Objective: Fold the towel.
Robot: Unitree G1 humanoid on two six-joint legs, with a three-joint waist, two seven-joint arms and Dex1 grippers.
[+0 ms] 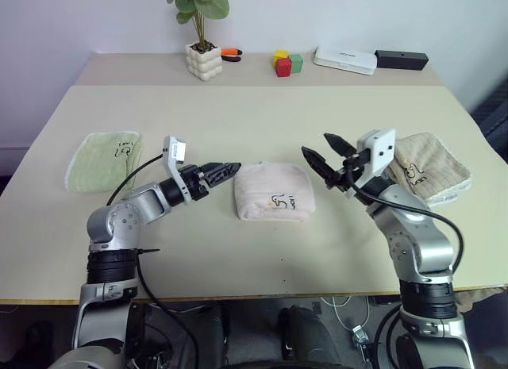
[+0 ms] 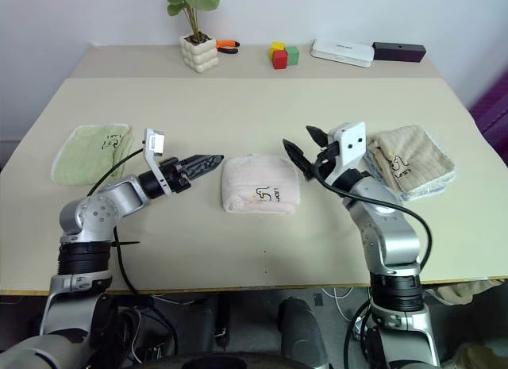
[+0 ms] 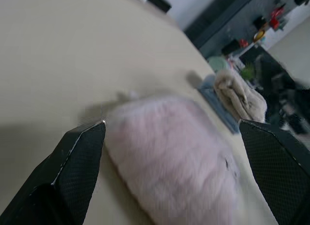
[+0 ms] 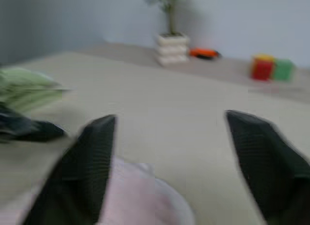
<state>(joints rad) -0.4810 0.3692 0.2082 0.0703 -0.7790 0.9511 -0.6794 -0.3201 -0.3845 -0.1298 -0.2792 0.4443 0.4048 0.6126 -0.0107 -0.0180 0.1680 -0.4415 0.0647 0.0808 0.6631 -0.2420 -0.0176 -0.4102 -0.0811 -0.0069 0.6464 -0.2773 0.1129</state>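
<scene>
Towel (image 1: 274, 191) lies folded, dark print up, writing unreadable.

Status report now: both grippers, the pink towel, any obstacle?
Left gripper open, right gripper open, both empty. Pink towel lies folded between them. Nothing in the way.

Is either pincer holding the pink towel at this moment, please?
No: the pink towel lies folded on the table, with the left pincer and the right pincer open at either side, clear of it.
</scene>
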